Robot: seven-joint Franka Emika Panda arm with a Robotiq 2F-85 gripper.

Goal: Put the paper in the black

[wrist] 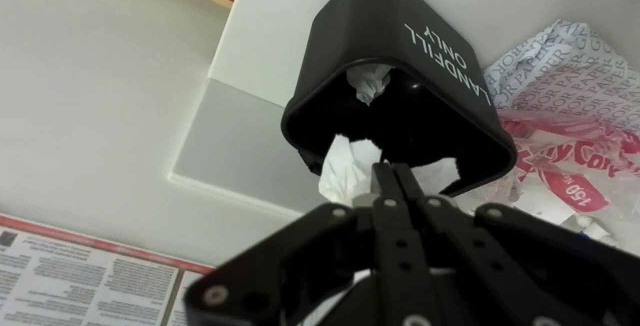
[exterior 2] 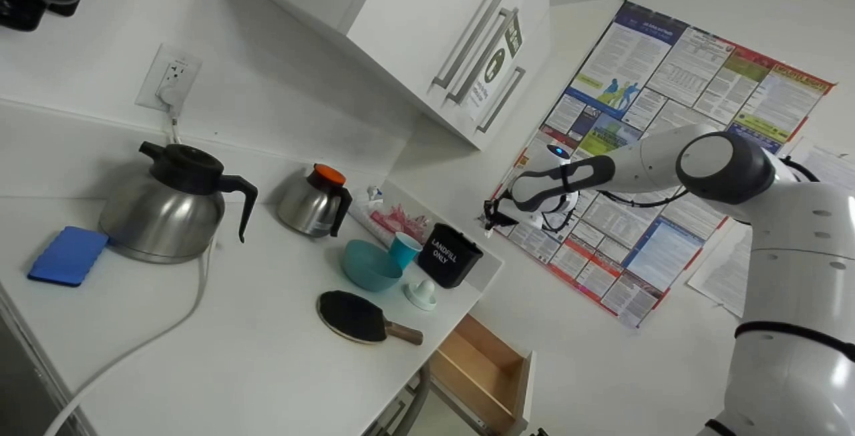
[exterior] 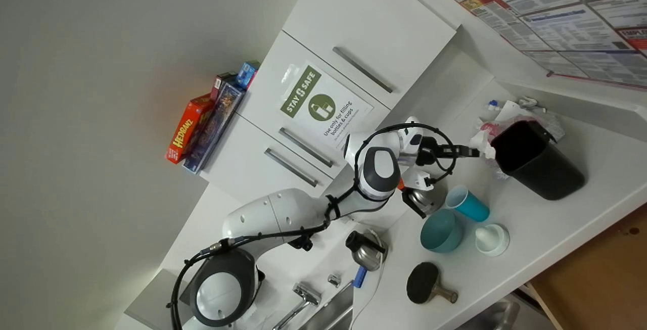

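Gripper [wrist: 392, 170], closest to the wrist camera: fingers drawn together, pinching the paper [wrist: 346, 172], its white ends jutting out at 9 and 3 o'clock from the tips.

Paper: crumpled, seen in the wrist view against the 6 o'clock edge of the black bin [wrist: 370, 21]. In an exterior view the paper [exterior: 486, 148] is at 9 o'clock of the mouth, near the rim; whether over the opening cannot be settled. Assessed as very light, soft and easily crushed; slipping unlikely, tearing at thin edges possible. Proper place to take hold: the bunched middle, not the loose ends. A shift toward 12 o'clock in the wrist view before release is advised; so light a wad could catch the rim.

Bin interior: one crumpled piece [wrist: 370, 84], between 11 and 12 o'clock.

Surroundings: red-printed plastic bag [wrist: 582, 166] at 3 o'clock from the tips; blue cup [exterior: 470, 206], in an exterior view, at 8 from the bin.
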